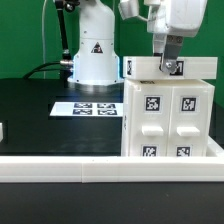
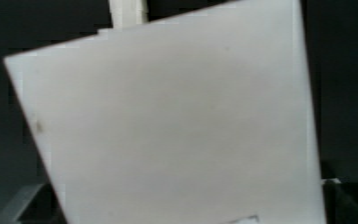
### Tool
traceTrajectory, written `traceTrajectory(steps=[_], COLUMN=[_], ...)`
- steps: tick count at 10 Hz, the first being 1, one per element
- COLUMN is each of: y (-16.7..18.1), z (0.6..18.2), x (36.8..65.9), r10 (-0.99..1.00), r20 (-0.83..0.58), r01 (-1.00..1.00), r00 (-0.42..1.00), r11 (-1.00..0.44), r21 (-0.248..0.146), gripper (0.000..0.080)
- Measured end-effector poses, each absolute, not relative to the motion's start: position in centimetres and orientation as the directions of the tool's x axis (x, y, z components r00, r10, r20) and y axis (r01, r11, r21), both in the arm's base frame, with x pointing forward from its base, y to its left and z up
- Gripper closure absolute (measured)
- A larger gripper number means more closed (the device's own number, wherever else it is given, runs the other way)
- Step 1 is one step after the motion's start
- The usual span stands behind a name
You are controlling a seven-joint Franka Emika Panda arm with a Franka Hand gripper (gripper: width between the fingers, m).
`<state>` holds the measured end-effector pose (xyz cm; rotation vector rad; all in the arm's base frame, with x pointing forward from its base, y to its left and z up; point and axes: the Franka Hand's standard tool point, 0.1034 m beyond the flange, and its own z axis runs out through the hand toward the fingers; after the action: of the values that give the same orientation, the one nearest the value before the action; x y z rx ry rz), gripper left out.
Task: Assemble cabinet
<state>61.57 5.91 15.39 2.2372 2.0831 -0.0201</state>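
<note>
The white cabinet (image 1: 168, 115) stands upright at the exterior view's right, its two front panels carrying knobs and square marker tags. A flat white top panel (image 1: 150, 68) lies across its top, slightly askew. My gripper (image 1: 172, 62) comes straight down onto this panel. In the wrist view the top panel (image 2: 176, 120) fills nearly the whole frame, turned at an angle. My gripper (image 2: 179, 208) has one dark finger at each of the panel's two side edges, not yet closed against them.
The marker board (image 1: 88, 108) lies flat on the black table behind and to the left of the cabinet. The white robot pedestal (image 1: 92, 55) stands behind it. A low white wall (image 1: 90, 168) runs along the table's front. A small white piece (image 1: 2, 130) sits at the left edge.
</note>
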Motion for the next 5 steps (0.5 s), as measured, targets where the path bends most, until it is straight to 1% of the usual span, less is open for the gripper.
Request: traceTrajectory(steps=[1,3,4,5], y=[5.88,5.88,5.88,5.89], z=[15.39,15.39,15.38,15.38], x=[61.57,61.57,61.56,61.56], r10=[0.995,0.990,0.985,0.972], r20=[-0.067,-0.065,-0.062,-0.057], r01=[0.996,0.991,0.986,0.972], r00=[0.073,0.123,0.162,0.229], r11=[-0.070,-0.119,-0.158,-0.226], r21=[0.053,0.056,0.058,0.062], gripper=[0.0241,0.0239,0.0239,0.0239])
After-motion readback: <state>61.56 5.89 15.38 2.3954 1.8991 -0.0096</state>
